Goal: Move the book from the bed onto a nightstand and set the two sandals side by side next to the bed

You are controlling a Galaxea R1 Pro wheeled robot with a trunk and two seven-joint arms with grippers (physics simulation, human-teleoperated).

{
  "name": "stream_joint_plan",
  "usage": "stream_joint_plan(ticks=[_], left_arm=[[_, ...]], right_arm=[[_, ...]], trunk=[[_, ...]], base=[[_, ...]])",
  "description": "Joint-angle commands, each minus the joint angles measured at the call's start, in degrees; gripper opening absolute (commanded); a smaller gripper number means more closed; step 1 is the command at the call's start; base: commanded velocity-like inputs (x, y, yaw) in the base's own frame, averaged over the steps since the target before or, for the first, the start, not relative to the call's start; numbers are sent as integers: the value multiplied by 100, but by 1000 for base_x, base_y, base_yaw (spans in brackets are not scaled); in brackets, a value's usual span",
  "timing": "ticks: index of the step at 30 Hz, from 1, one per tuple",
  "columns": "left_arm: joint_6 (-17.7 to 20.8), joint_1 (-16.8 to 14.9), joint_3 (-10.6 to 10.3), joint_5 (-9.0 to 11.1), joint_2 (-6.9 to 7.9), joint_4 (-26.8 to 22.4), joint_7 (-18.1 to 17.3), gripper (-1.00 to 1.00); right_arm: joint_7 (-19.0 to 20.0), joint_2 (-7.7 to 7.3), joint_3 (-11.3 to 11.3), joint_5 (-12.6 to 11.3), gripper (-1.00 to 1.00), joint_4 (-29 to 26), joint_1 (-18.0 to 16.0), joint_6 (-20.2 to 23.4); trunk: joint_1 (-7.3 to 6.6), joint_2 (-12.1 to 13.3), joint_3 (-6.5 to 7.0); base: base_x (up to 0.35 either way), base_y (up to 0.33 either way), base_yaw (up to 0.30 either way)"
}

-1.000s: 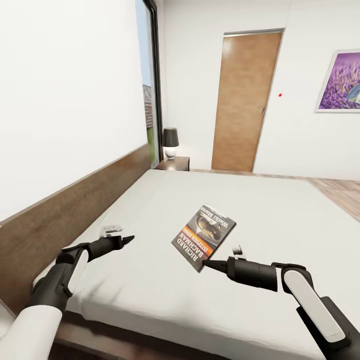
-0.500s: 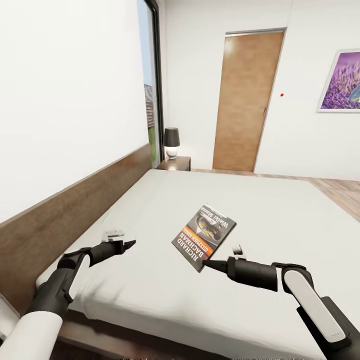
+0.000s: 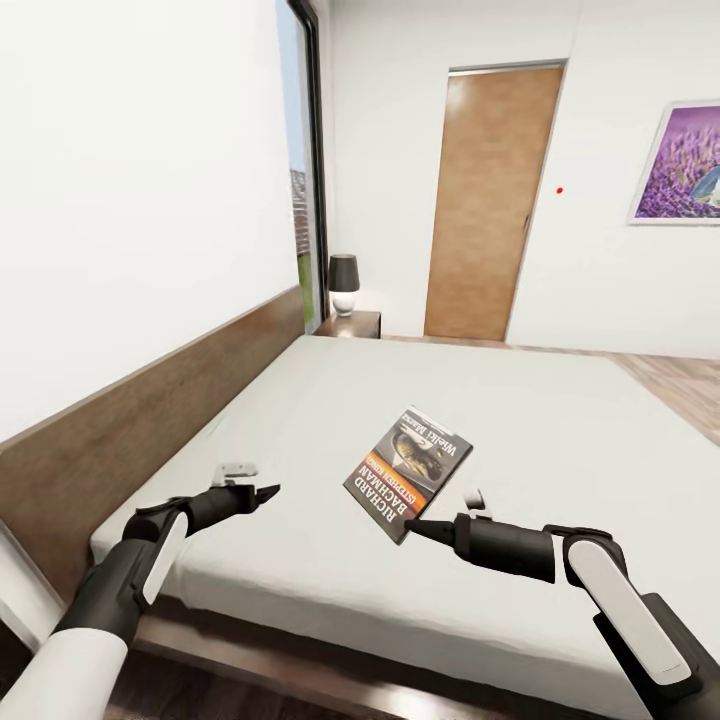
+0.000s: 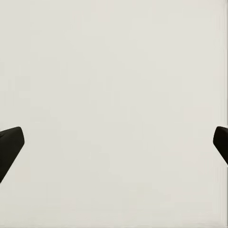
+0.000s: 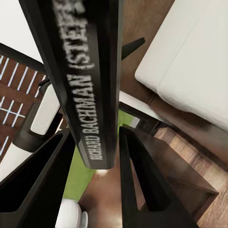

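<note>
Already the book (image 3: 408,472) is up off the bed (image 3: 420,400), pinched at its lower corner by the right end effector (image 3: 420,528), cover tilted up and facing out over the mattress. From the right wrist view the spine (image 5: 83,80) runs straight down between the two dark fingers (image 5: 137,185), which sit tight on either side of it. It looks a thin, light paperback, so weight should be no trouble; the worry is that a corner grip lets it swing or bend, and a glossy cover may slip. A hold nearer the middle of the spine would seem steadier. The left end effector (image 3: 262,494) hovers low over the mattress, nearer the headboard than the book, its fingers spread wide and carrying nothing. Beyond the far end of the bed stands a nightstand (image 3: 348,325) with a lamp (image 3: 343,284).
</note>
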Motion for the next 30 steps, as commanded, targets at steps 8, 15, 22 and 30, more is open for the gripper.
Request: stream_joint_plan(ticks=[8, 15, 22, 30], left_arm=[[50, 39, -28, 36, -1, -89, 5, 100], [44, 58, -37, 35, -1, -107, -5, 100], [45, 62, -41, 41, -1, -112, -7, 100], [50, 63, -46, 40, -1, -114, -8, 100]], right_arm=[[60, -1, 5, 52, -100, 0, -6, 6], [58, 0, 13, 58, -100, 0, -6, 6], [57, 0, 12, 59, -100, 0, -6, 6], [58, 5, 17, 145, -100, 0, -6, 7]], trunk=[[-2, -3, -6], [-2, -3, -8], [-2, -3, -22], [-2, -3, -42]], base=[[-144, -65, 91], [-139, -129, 250], [-29, -33, 281], [-5, -143, 286]])
